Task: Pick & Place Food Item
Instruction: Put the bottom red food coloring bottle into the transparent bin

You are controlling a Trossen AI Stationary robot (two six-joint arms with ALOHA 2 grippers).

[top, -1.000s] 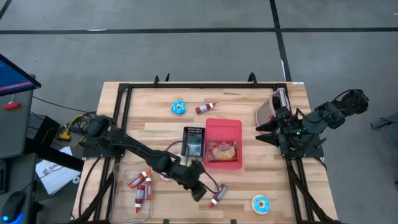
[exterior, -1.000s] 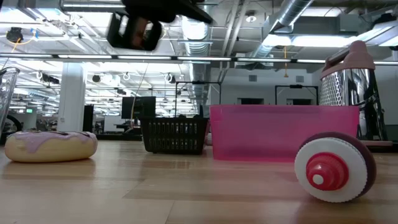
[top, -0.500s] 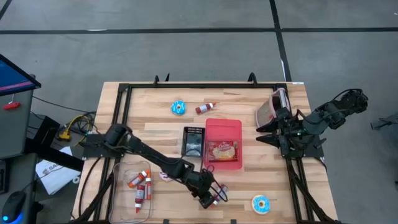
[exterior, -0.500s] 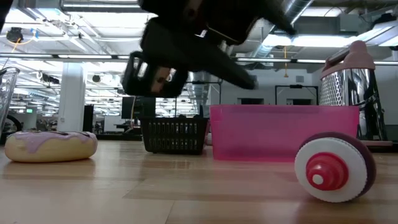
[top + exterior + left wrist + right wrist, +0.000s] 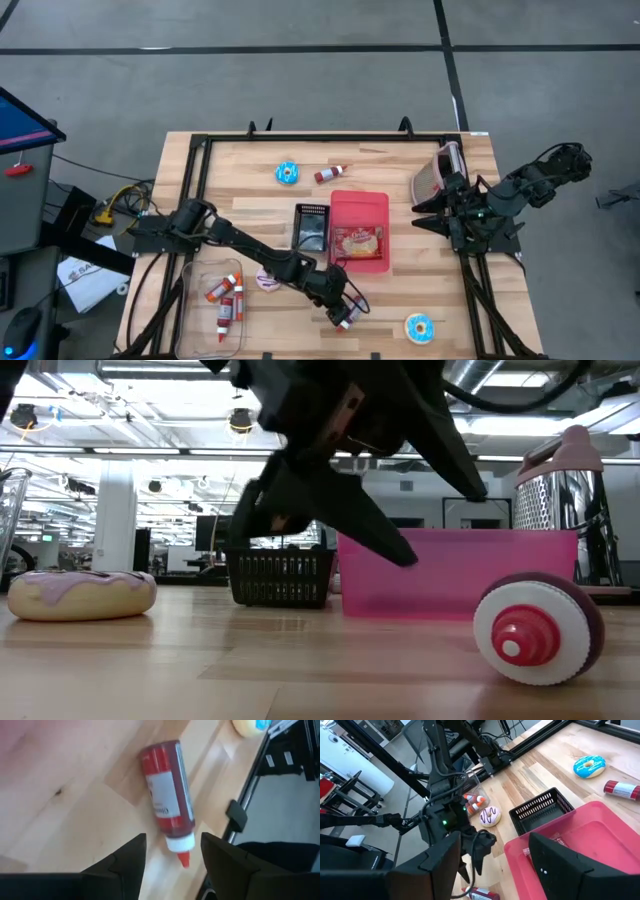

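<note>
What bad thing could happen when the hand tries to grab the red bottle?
The red bottle lies on its side, so it might roll away when the left hand closes. It also lies close to the table's edge, so a nudge could push it off.

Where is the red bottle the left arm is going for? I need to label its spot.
In the high view the red bottle lies flat near the table's front edge, under the left gripper, left of the blue donut.
</note>
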